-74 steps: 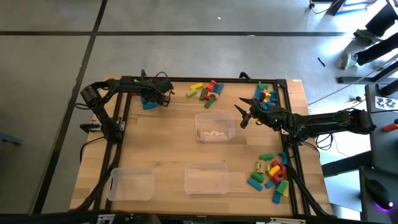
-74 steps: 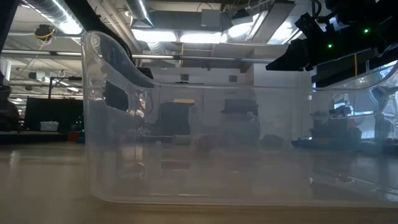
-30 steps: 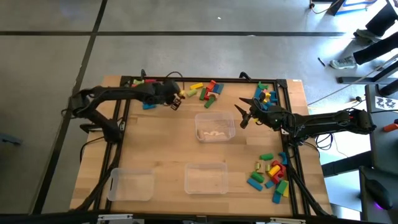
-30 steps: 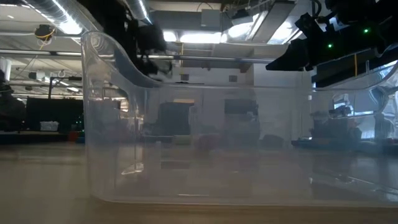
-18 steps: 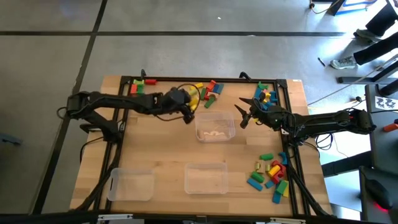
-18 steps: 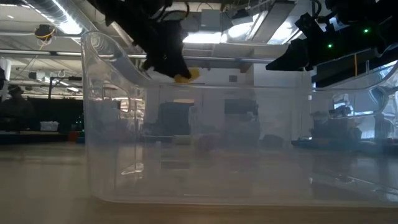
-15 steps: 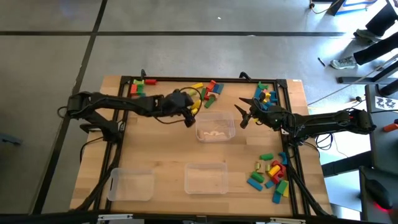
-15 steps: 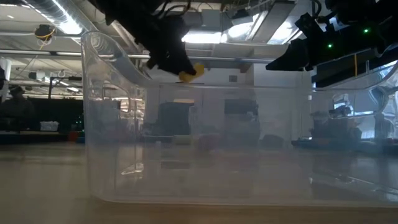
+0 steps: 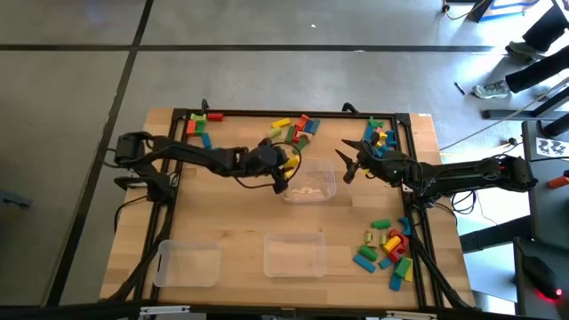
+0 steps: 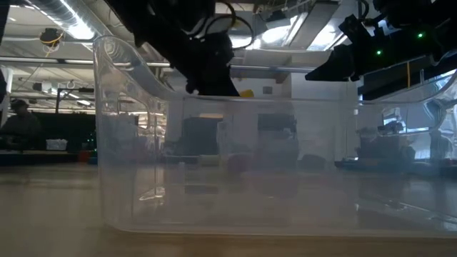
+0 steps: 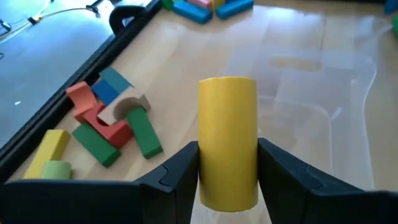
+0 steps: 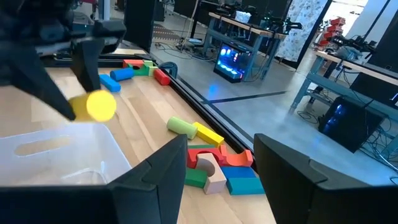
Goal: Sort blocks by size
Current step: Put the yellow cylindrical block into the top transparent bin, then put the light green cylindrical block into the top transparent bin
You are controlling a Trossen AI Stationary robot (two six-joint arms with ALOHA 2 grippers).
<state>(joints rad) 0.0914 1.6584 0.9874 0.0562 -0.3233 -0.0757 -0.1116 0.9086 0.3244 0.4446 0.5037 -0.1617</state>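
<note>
My left gripper (image 9: pixel 284 169) is shut on a yellow cylinder block (image 11: pixel 227 124) and hangs over the far left corner of the middle clear tray (image 9: pixel 311 189). The right wrist view shows the round end of that yellow cylinder block (image 12: pixel 99 106). My right gripper (image 9: pixel 342 165) stands open just right of that tray with nothing between its fingers. Other blocks lie on the table in piles at the far middle (image 9: pixel 295 130), far left (image 9: pixel 197 124), far right (image 9: pixel 378 135) and near right (image 9: pixel 388 249). My left gripper pinches the cylinder's rounded sides (image 11: pixel 211 171) between its two fingers (image 11: pixel 177 177), at the end nearer the wrist. The fingers come from the table's left, slanting down, and lie along the cylinder, which sticks out ahead of them. It is lifted clear, above the tray's rim.
Two more clear trays stand near the front edge, at the near left (image 9: pixel 188 264) and the near middle (image 9: pixel 294 255). In the low view one tray's wall (image 10: pixel 228 164) fills the foreground. A dark rail (image 9: pixel 293 113) runs along the far edge.
My left gripper has gone toward the table's right edge and a little nearer, from beside the far blocks to the middle tray's corner. It has tipped downward and rolled. The yellow cylinder is now in its fingers, which were empty before, clear of the table.
</note>
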